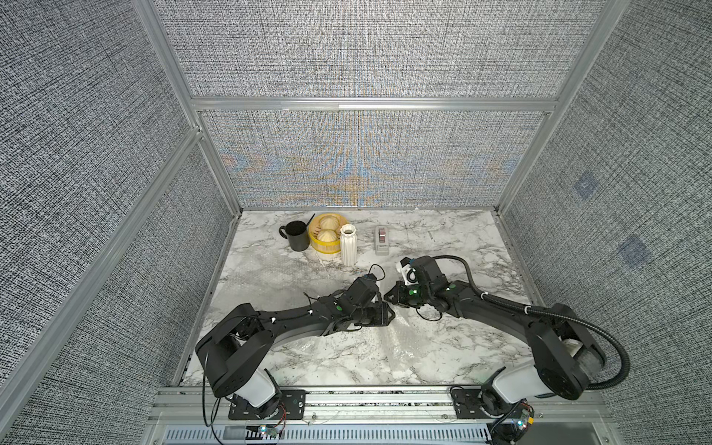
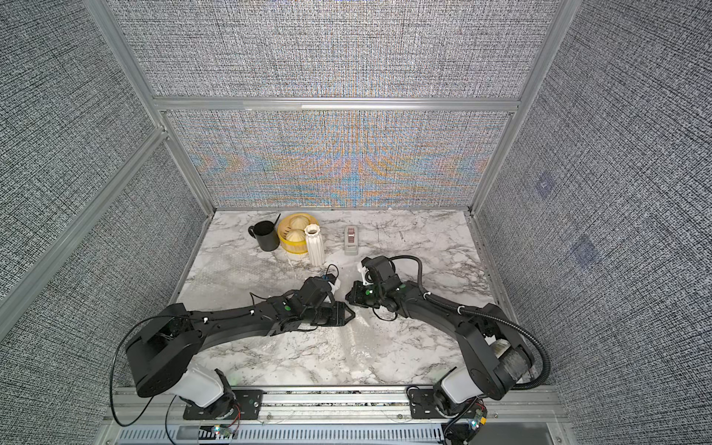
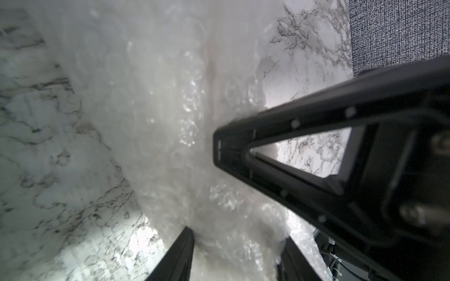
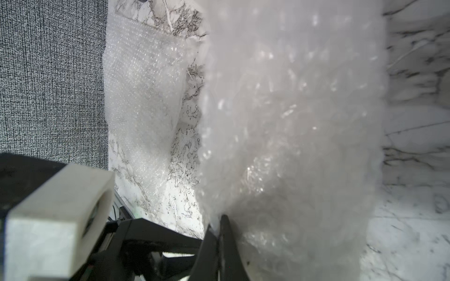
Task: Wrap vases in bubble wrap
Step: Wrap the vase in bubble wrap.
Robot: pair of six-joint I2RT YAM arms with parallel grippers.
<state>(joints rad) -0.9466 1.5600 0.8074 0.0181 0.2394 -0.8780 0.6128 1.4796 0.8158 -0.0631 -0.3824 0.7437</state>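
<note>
A white fluted vase [image 1: 348, 244] stands upright at the back of the marble table [image 1: 462, 239], apart from both grippers. A bunched length of bubble wrap [image 1: 397, 346] lies mid-table near the front, under the two gripper tips. In the left wrist view my left gripper [image 3: 237, 237] has this bubble wrap [image 3: 170, 121] filling the space between its fingers. My right gripper [image 4: 220, 219] is shut, pinching an edge of the bubble wrap [image 4: 292, 121]. The two grippers meet tip to tip [image 1: 389, 306]. What the bundle holds does not show. A second sheet of bubble wrap [image 1: 269, 269] lies flat at the left.
A black mug [image 1: 296, 235] and a yellow steamer basket [image 1: 324, 233] with buns stand beside the vase at the back left. A grey tape dispenser [image 1: 382, 240] sits at the back middle. Grey fabric walls close in three sides.
</note>
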